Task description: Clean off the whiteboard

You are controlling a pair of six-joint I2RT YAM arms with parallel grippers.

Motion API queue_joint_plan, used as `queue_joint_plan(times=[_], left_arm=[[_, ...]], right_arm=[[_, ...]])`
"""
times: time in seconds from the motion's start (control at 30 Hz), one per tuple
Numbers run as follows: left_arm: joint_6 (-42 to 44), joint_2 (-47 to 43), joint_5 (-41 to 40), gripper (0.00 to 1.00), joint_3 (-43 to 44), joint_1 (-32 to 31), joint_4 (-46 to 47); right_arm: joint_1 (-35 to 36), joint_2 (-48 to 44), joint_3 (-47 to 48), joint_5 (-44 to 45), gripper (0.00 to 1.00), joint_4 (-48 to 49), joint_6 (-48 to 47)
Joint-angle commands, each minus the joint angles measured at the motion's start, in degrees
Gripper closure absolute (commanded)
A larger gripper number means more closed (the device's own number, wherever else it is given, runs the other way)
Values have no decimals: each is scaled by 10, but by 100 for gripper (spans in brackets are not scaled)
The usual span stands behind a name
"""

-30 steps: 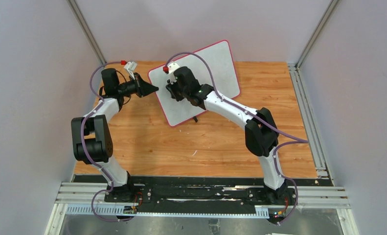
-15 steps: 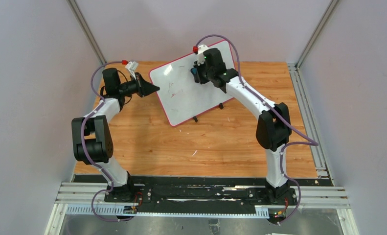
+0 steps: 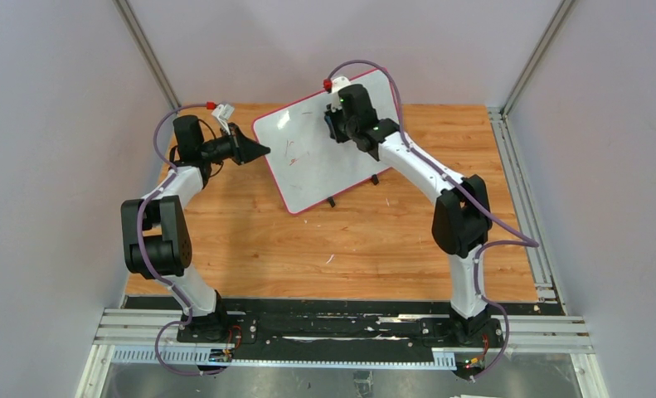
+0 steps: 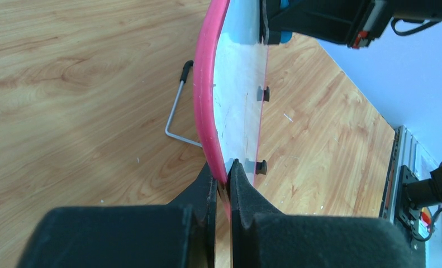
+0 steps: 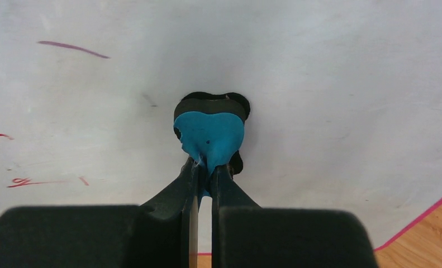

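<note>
The whiteboard (image 3: 312, 157), white with a thin red-pink frame, stands tilted on the wooden table. My left gripper (image 3: 262, 149) is shut on its left edge; the left wrist view shows the pink frame (image 4: 206, 106) pinched between the jaws. My right gripper (image 3: 331, 124) is shut on the blue-and-black eraser (image 5: 210, 131) and presses it against the board's upper part. Faint red marks (image 5: 25, 181) remain on the board to the left of the eraser, also seen in the top view (image 3: 291, 153).
Two small black feet (image 4: 261, 166) and a wire stand (image 4: 176, 114) prop the board. Grey walls close the cell on three sides. A metal rail (image 3: 523, 191) runs along the table's right edge.
My right gripper swept the eraser from the board's left-middle area up to its upper part a second ago, then shifted slightly left. The left gripper has kept its hold.
</note>
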Motion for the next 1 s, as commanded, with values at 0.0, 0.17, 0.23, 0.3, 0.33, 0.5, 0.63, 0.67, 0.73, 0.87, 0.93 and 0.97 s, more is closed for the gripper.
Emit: queue_joint_plan(times=[0.0, 0.17, 0.23, 0.3, 0.33, 0.5, 0.63, 0.67, 0.73, 0.87, 0.93, 0.97], left_arm=[[94, -4, -17, 100, -15, -8, -9], [95, -6, -17, 100, -15, -8, -12], [95, -7, -17, 100, -14, -8, -11], [95, -8, -17, 100, -15, -8, -12], [95, -7, -17, 100, -14, -8, -12], [100, -11, -18, 100, -16, -9, -17], [102, -9, -18, 100, -16, -9, -19], [102, -9, -18, 100, -16, -9, -20], [102, -11, -18, 100, -17, -9, -21], [107, -11, -18, 100, -15, -9, -26], [108, -11, -19, 100, -14, -9, -26], [108, -10, -19, 100, -14, -9, -26]], right_arm=[[76, 32, 24, -15, 99, 11, 7], [129, 54, 39, -26, 99, 14, 12], [148, 64, 49, -30, 100, 8, 12], [158, 71, 56, -32, 99, 5, 11], [161, 74, 58, -32, 99, 5, 11], [161, 80, 55, -21, 99, 6, 4], [146, 83, 57, -6, 99, 1, -8], [139, 84, 58, -5, 100, -1, -9], [119, 83, 59, -5, 99, -4, -6], [60, 76, 55, -24, 99, -8, 16], [34, 67, 47, -31, 99, -8, 25], [22, 60, 41, -28, 99, -6, 27]])
